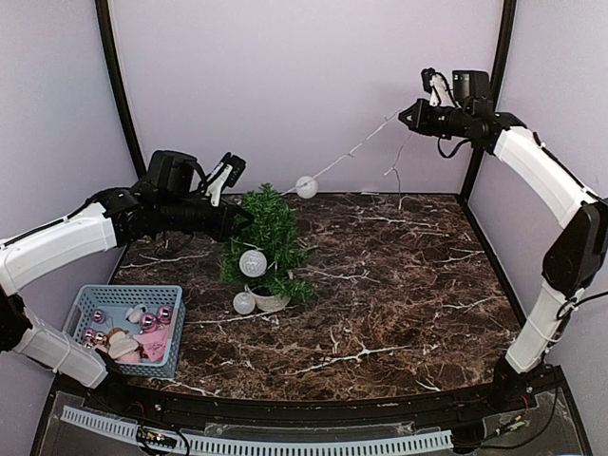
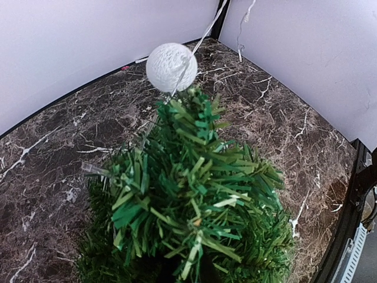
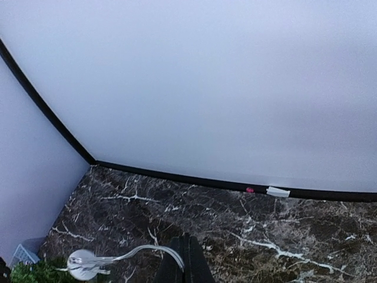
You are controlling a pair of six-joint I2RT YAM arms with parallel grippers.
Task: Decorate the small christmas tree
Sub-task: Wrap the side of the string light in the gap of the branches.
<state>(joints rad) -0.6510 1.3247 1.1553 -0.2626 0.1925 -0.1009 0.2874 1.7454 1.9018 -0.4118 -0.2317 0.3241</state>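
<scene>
The small christmas tree (image 1: 264, 237) stands in a white pot (image 1: 271, 302) left of the table's middle. A thin light string (image 1: 356, 147) carrying white balls runs from it up to my right gripper (image 1: 408, 114), which is raised at the back right and shut on the string (image 3: 147, 250). One ball (image 1: 306, 186) hangs just right of the treetop, and two more (image 1: 252, 263) lie against the tree's front. My left gripper (image 1: 231, 220) is pushed into the tree's upper left side. In the left wrist view the tree (image 2: 188, 200) fills the lower middle of the frame, and the shut gripper (image 2: 187, 272) is buried in needles, which hide what it pinches.
A blue basket (image 1: 128, 290) of pink and white ornaments sits at the front left beside the left arm. Purple walls with black posts close the back and sides. The string's loose tail (image 1: 397, 171) dangles near the back right corner.
</scene>
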